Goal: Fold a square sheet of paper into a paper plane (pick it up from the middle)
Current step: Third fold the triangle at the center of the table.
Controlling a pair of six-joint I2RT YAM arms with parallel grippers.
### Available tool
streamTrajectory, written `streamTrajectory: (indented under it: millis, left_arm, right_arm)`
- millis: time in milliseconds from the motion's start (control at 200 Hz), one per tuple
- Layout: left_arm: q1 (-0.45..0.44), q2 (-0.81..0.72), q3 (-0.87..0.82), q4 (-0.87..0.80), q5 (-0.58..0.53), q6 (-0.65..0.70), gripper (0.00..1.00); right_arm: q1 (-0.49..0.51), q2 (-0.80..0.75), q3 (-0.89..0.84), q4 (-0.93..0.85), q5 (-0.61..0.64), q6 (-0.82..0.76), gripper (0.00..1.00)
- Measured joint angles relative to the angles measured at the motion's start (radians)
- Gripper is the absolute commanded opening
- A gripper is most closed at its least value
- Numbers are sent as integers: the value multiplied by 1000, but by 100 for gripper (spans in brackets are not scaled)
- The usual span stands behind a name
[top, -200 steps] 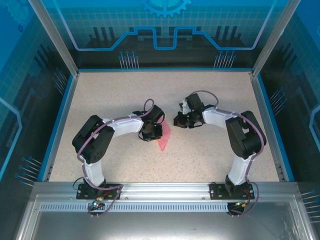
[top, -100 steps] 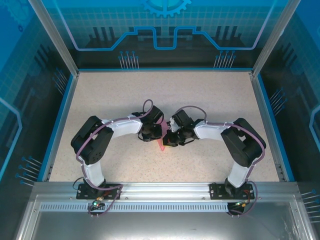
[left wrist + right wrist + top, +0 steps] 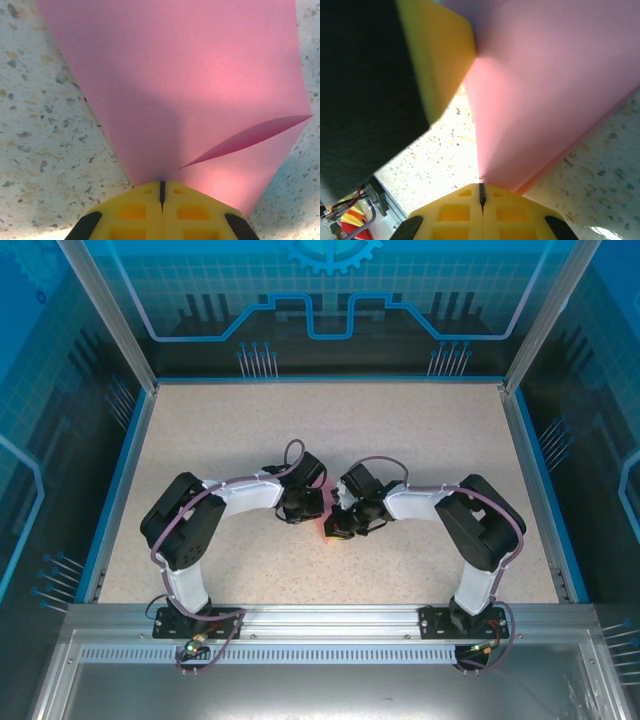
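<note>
**Two robot grippers pressing on a thin pink-red sheet of paper (image 3: 170, 75) at mid-table**

The paper was partly folded. In the left wrist view it spread wide at the top and narrowed to a point at the bottom. A loose flap curled up along its right side, with a second pink layer under it.

That narrow point ran straight into the seam between the yellow fingers of the left gripper (image 3: 161, 187). These were pressed together on the paper.

In the right wrist view, another part of the sheet tapered in the same way into the closed yellow fingers of the right gripper (image 3: 481, 190), which also pressed on it. One yellow finger and the black body of the left gripper loomed close at the upper left of that view.

From above, the paper showed as a small red sliver between the two gripper heads. They met almost nose to nose near the middle of a speckled beige tabletop (image 3: 200, 440). Both white and black arms bent inward from their bases at the near edge.
</note>
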Motion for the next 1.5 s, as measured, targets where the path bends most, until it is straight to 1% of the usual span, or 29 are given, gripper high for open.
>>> streamTrajectory:
  millis: [360, 625, 850, 975, 1245, 1380, 1500]
  left_arm:
    - [0, 0, 0, 1, 0, -12, 0]
    - [1, -2, -1, 2, 2, -14, 0]
    - [1, -2, -1, 3, 2, -14, 0]
    - [1, -2, -2, 4, 2, -14, 0]
    - [1, -6, -8, 11, 2, -14, 0]
    - [1, -10, -14, 21, 2, -10, 0]
    - [1, -11, -14, 24, 2, 22, 0]
  right_arm:
    - [0, 13, 0, -18, 7, -21, 0]
    - [6, -8, 0, -4, 3, -23, 0]
    - [18, 5, 0, 4, -4, -24, 0]
    - [23, 25, 1, -5, -3, -40, 0]
    - [21, 12, -12, -4, 0, -68, 0]
    - [-14, -64, -40, -21, 3, -68, 0]
    - [-93, -134, -36, -17, 15, -73, 0]
